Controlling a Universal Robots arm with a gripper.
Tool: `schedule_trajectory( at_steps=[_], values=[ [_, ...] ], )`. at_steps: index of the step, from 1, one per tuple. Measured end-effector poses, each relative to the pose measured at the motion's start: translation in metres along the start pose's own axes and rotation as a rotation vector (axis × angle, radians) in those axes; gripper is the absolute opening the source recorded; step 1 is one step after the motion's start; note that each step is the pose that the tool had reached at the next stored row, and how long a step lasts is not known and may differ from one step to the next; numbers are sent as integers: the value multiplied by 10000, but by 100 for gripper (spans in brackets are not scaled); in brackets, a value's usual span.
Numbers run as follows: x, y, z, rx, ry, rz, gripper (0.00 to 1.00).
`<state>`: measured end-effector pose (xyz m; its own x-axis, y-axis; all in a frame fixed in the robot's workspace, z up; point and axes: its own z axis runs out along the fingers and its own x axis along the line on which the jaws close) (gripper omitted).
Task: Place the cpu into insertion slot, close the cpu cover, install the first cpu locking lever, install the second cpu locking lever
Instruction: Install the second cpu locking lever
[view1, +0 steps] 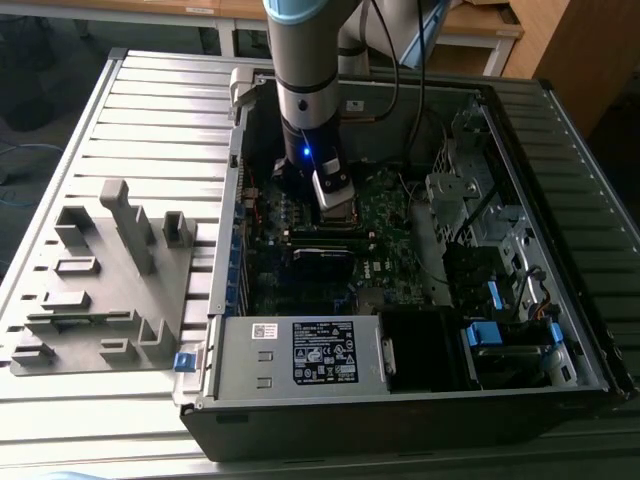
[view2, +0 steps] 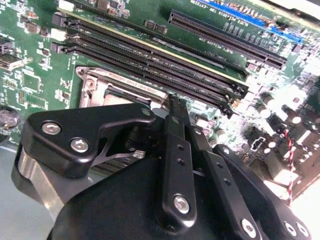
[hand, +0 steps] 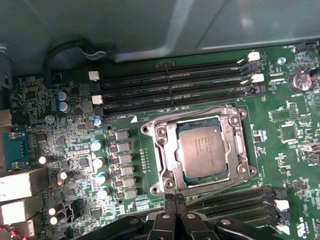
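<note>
The cpu (hand: 202, 150), a grey-silver square, lies flat in the insertion slot (hand: 199, 180) on the green board. The silver cpu cover (hand: 162, 150) is down around it, so the chip shows through the window. Thin wire levers run along two sides of the cover, one (hand: 200, 111) by the memory slots and one (hand: 220, 184) on the gripper's side. My black gripper (hand: 175, 199) is shut with its fingertips together, just off the socket's edge by that lever. In the second wrist view the gripper (view2: 176, 106) points down beside the cover (view2: 95, 82). In the exterior view the gripper (view1: 332, 195) hangs low over the motherboard.
Long black memory slots (hand: 170, 80) flank the socket on both sides. Capacitors (hand: 100, 160) and rear ports (hand: 20, 185) stand close by. The open computer case (view1: 590, 330) walls in the board, with a power supply (view1: 300, 355) in front. A grey fixture (view1: 100, 280) lies on the exterior view's left.
</note>
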<state>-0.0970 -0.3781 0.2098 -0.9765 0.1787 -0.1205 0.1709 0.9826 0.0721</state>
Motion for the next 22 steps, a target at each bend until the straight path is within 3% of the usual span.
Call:
schedule_trajectory(
  at_steps=[22],
  values=[
    [78, -15, 96, 9, -56, 136, 11]
  ],
)
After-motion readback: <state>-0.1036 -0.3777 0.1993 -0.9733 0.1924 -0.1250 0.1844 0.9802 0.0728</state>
